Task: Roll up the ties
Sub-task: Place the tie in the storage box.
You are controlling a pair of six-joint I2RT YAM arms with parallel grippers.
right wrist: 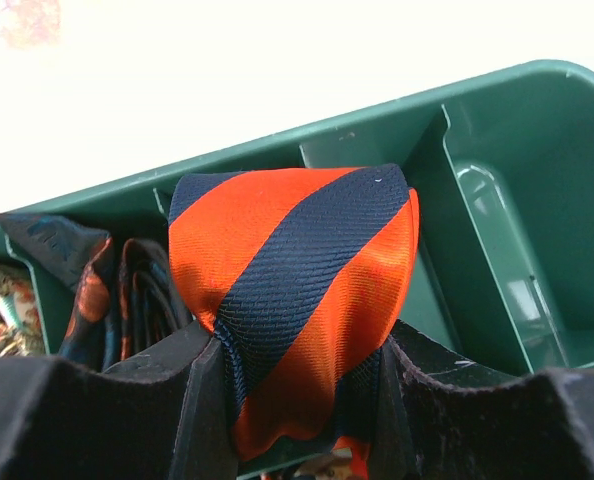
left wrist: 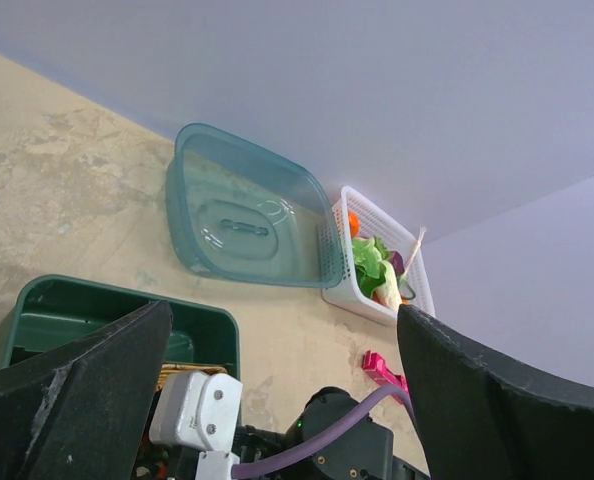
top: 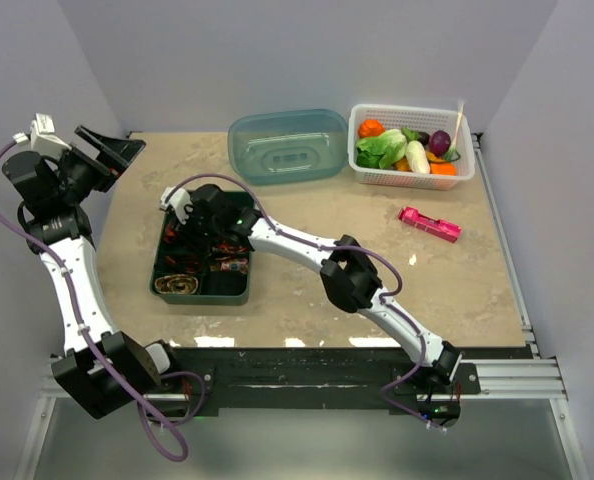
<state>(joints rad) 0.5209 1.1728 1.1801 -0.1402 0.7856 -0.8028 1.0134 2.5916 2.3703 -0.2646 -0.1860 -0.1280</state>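
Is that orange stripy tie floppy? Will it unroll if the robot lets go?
Probably floppy: the orange tie looks like soft woven cloth, bulging where the right gripper pinches it. Being thin cloth, it is likely light. Let go, the bundle might loosen, though the walls of the green tray may hem it in.

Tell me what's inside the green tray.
The green tray holds an orange striped tie, pinched by the right gripper, a dark patterned tie beside it, and a tan coiled tie at a corner. Gripper and tie hide anything beneath them.
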